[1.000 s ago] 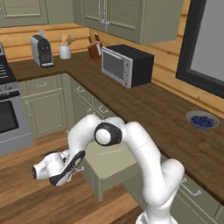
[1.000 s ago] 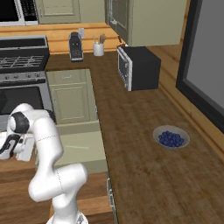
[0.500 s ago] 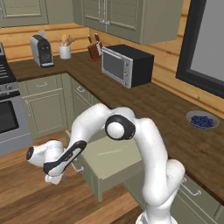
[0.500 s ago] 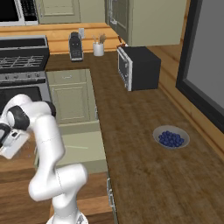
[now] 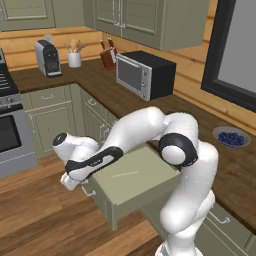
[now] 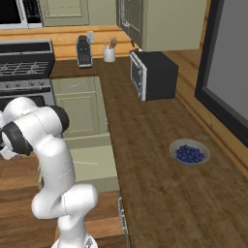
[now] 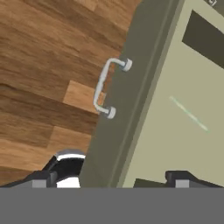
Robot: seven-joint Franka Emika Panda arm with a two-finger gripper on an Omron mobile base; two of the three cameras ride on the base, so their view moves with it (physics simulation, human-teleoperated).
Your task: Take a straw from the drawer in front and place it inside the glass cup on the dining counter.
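The sage-green drawer (image 5: 150, 182) stands pulled out below the worktop, also seen from the other side (image 6: 99, 174). Inside it lies the straw (image 5: 125, 174) (image 6: 86, 162), a thin pale stick on the drawer floor (image 7: 189, 113). My gripper (image 5: 70, 181) hangs just outside the drawer's front panel, close to the small silver handle (image 5: 89, 192). In the hand view the gripper (image 7: 113, 178) is open, nothing between its fingertips (image 7: 43, 177), and it straddles the top edge of the front panel below the handle (image 7: 105, 89). The glass cup and the dining counter are out of view.
A black microwave (image 5: 145, 74) and a bowl of blueberries (image 5: 231, 137) sit on the dark worktop. A coffee machine (image 5: 47, 57) and a utensil pot (image 5: 74, 59) stand in the far corner, the stove (image 5: 10, 130) at left. Wood floor (image 5: 45, 220) lies before the drawer.
The jaws have opened wide and let go of the drawer handle. The hand has swung up and over towards the drawer's front edge. The drawer stays pulled out.
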